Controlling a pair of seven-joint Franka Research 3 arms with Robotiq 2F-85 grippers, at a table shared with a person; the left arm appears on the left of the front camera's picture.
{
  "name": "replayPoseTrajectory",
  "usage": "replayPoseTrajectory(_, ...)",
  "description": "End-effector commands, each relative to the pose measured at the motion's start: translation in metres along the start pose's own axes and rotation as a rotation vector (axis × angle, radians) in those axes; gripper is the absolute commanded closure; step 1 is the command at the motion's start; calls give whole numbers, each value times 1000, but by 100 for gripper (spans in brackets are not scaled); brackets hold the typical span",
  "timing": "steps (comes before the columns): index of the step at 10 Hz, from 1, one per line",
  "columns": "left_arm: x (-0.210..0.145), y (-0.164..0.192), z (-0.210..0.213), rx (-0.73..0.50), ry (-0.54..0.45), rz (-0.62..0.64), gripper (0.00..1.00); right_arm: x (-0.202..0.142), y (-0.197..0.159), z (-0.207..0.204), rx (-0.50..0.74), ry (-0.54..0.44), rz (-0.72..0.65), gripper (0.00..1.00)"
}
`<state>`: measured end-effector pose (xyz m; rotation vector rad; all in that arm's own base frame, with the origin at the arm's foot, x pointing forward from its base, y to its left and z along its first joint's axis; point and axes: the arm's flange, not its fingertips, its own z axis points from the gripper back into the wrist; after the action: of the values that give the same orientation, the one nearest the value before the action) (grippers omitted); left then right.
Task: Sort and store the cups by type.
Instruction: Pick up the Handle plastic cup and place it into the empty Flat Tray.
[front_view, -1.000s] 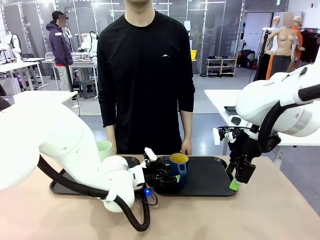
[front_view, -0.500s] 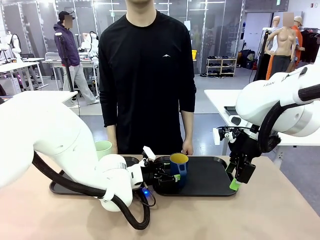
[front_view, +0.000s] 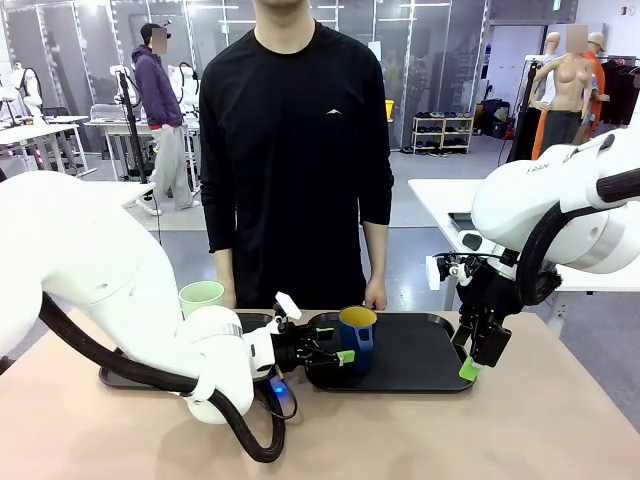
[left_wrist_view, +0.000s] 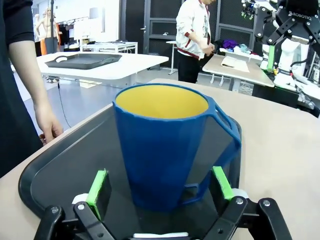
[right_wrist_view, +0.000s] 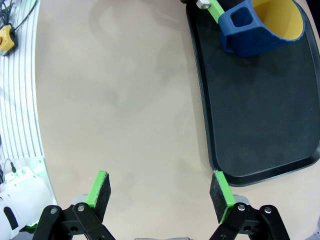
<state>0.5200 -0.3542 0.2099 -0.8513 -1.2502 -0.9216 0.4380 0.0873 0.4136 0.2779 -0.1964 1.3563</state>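
The dark blue mug (left_wrist_view: 170, 145) with its yellow inside stands upright on the black tray (front_view: 420, 365), and in my left wrist view it sits right between the green pads (left_wrist_view: 100, 192) of my left gripper (front_view: 335, 355), the jaws spread wide on either side of its base with a gap showing at each pad, so I am not gripping it. The mug's handle points toward the pad on the right of that view. I see the same from the front: the left gripper lies low over the tray, fingers level with the lower part of the mug. Behind my left arm, away from that gripper, the pale mint-green tumbler (front_view: 201, 298) stands upright; I cannot tell what it rests on. My right gripper (front_view: 468, 370) hangs over the tray's near right corner, pointing down, jaws wide and holding nothing; in its wrist view one pad is over bare table (right_wrist_view: 120, 100) and the other over the tray's edge, with the mug well ahead of it. A person (front_view: 300, 150) in black stands beyond the tray, one hand (left_wrist_view: 49, 125) hanging near its far rim
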Motion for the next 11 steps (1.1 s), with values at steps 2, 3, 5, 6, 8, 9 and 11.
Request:
replayPoseTrajectory(2, -36, -87, 12, 72, 36, -78, 0, -2, 2, 0, -10, -5, -4, 0)
replayPoseTrajectory(3, -35, -91, 17, 87, 56, -83, 0, -2, 2, 0, -10, -5, -4, 0)
replayPoseTrajectory(5, -32, -99, 29, 99, 121, -80, 0, -2, 2, 0, -10, -5, -4, 0)
replayPoseTrajectory(6, -27, -104, 38, 118, 165, -91, 0, -2, 2, 0, -10, -5, -4, 0)
replayPoseTrajectory(8, -17, -112, 54, 107, 227, -106, 0, -2, 2, 0, -10, -5, -4, 0)
replayPoseTrajectory(9, -9, -113, 65, 121, 258, -130, 0, -2, 2, 0, -10, -5, -4, 0)
replayPoseTrajectory(11, -1, -115, 82, 116, 338, -135, 0, -2, 2, 0, -10, -5, -4, 0)
